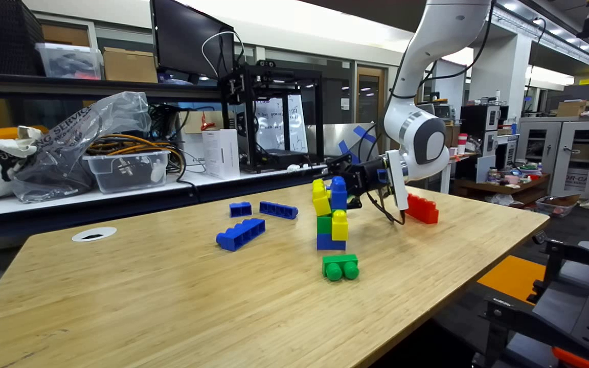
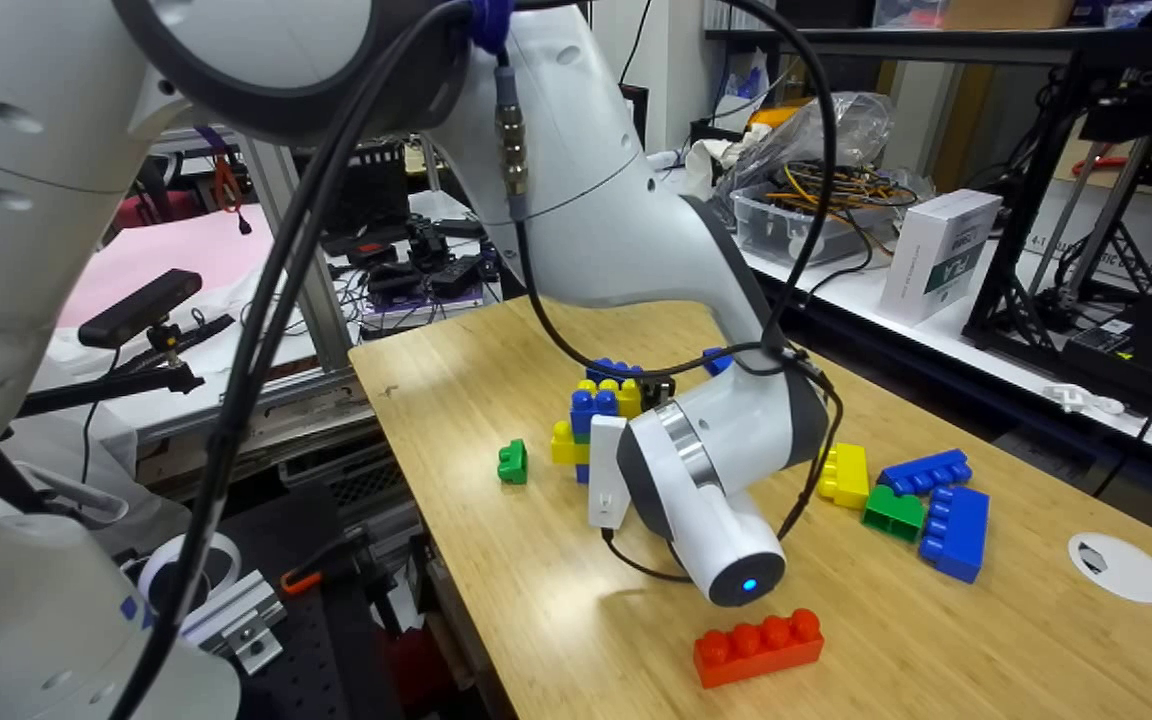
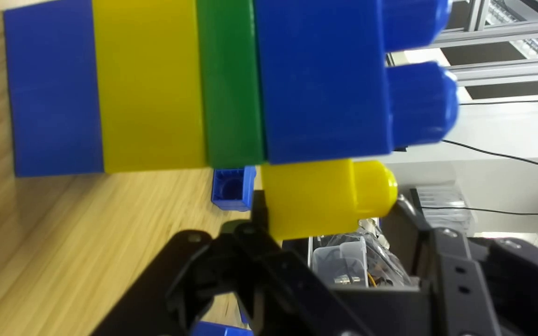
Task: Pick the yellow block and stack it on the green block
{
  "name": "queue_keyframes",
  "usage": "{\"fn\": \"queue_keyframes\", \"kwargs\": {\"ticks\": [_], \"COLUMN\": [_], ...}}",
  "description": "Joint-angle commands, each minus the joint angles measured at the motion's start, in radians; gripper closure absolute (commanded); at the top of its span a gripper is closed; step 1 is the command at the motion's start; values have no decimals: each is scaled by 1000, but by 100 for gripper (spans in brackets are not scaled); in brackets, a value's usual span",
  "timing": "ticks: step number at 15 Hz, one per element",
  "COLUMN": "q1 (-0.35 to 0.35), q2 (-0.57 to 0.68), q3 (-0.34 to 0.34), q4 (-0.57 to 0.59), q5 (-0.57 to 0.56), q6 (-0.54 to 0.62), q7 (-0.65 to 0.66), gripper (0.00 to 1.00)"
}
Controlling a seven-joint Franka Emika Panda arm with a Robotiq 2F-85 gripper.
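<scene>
In the wrist view, the yellow block [image 3: 308,200] lies directly between the jaws of the end effector [image 3: 332,205], one at the block's underside, one at a stud; it looks grasped. In an exterior view, the yellow block, glossy and slightly tilted, appears just above the green block [image 1: 324,225]; contact cannot be told. In an exterior view, the yellow block's rounded studs run lengthwise away from the end effector, just beside the upper blue block [image 2: 593,412].
</scene>
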Motion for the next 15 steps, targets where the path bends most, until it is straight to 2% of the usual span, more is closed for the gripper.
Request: {"fn": "queue_keyframes", "kwargs": {"ticks": [1,9,15], "q1": [-5,-39,-30], "q2": [21,89,108], "q3": [-9,-12,-21], "q4": [3,50,72], "q5": [22,18,11], "q6": [-25,-144,-157], "q7": [-35,-95,-108], "gripper": [62,62,62]}}
